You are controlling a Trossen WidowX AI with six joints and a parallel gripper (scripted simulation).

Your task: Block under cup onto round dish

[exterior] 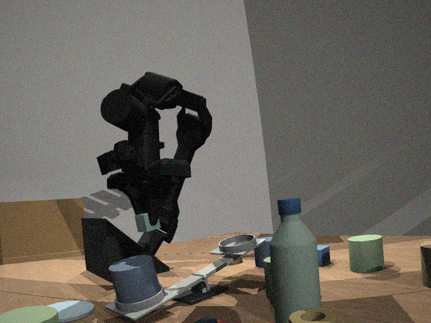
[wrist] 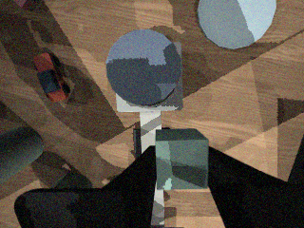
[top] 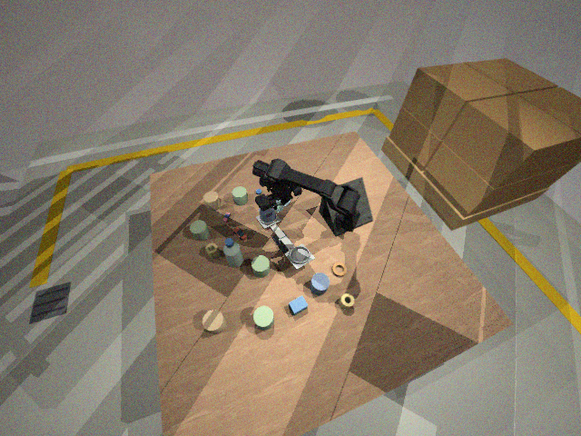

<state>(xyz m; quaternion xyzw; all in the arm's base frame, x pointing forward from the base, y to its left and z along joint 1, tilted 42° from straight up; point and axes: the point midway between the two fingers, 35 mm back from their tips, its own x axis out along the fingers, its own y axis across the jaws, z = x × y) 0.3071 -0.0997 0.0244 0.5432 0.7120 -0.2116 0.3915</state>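
Note:
My gripper (exterior: pixel 153 224) (wrist: pixel 177 150) is shut on a small teal block (exterior: pixel 141 223) (wrist: pixel 182 159), held in the air above the balance (top: pixel 281 237) (exterior: pixel 189 282) (wrist: pixel 150 124). One blue cup (top: pixel 267 215) (exterior: pixel 134 279) (wrist: pixel 142 71) stands upside down, tilted, on the lowered end. The raised end's ring (exterior: pixel 238 249) is empty. Another blue cup (top: pixel 320 283) (exterior: pixel 262 255) stands on the table beyond that end. The pale blue round dish (exterior: pixel 78 311) (wrist: pixel 233 24) lies beside the lowered end with nothing on it; the arm mostly hides it in the top view.
A bottle (top: pixel 232 254) (exterior: pixel 295 267) and a green cylinder (top: pixel 260 265) stand beside the balance. A toy car (top: pixel 240 233) (wrist: pixel 51 78) lies near the lowered end. A blue box (top: pixel 298 305) (exterior: pixel 322 256), rings and several other cylinders are around. Large cartons (top: pixel 450 141) stand beyond the table.

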